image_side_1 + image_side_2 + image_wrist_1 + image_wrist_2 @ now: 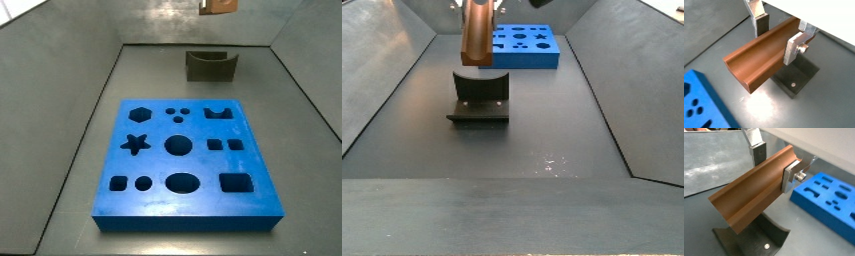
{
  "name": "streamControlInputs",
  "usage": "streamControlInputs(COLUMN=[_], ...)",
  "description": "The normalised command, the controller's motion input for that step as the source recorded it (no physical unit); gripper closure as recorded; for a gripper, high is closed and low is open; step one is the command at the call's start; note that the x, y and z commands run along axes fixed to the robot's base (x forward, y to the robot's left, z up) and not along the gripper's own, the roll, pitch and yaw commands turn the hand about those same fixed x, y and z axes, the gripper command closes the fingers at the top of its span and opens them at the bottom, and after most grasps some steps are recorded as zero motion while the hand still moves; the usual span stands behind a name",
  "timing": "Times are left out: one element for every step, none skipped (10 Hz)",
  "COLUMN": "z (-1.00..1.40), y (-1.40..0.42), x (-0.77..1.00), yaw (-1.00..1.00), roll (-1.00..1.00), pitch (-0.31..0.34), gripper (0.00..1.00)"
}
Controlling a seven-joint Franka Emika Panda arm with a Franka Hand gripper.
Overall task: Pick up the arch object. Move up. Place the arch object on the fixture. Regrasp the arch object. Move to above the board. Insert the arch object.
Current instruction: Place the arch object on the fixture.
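Observation:
My gripper is shut on the arch object, an orange-brown channelled block, with a silver finger on each long side; both wrist views show this. The arch object is held roughly level, well above the fixture. In a side view only its lower part shows, well above the dark fixture. The fixture also lies below the block in both wrist views. The blue board with dark cutouts lies flat beside it.
Grey sloped walls enclose the grey floor on both sides. The board sits past the fixture in a side view and shows at the edge of both wrist views.

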Motion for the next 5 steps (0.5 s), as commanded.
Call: streamControlInputs(z=[-0.01, -0.02, -0.02, -0.02, -0.02], y=[0.05, 0.04, 0.05, 0.05, 0.05], x=[0.07, 0.08, 0.08, 0.09, 0.09], yaw=[-0.12, -0.15, -0.16, -0.15, -0.15], roll=[-1.0, -1.0, -0.92, -0.71, -0.55], pitch=[0.137, 0.133, 0.127, 0.099, 0.077], gripper=[1.0, 1.0, 1.0, 1.0, 1.0])
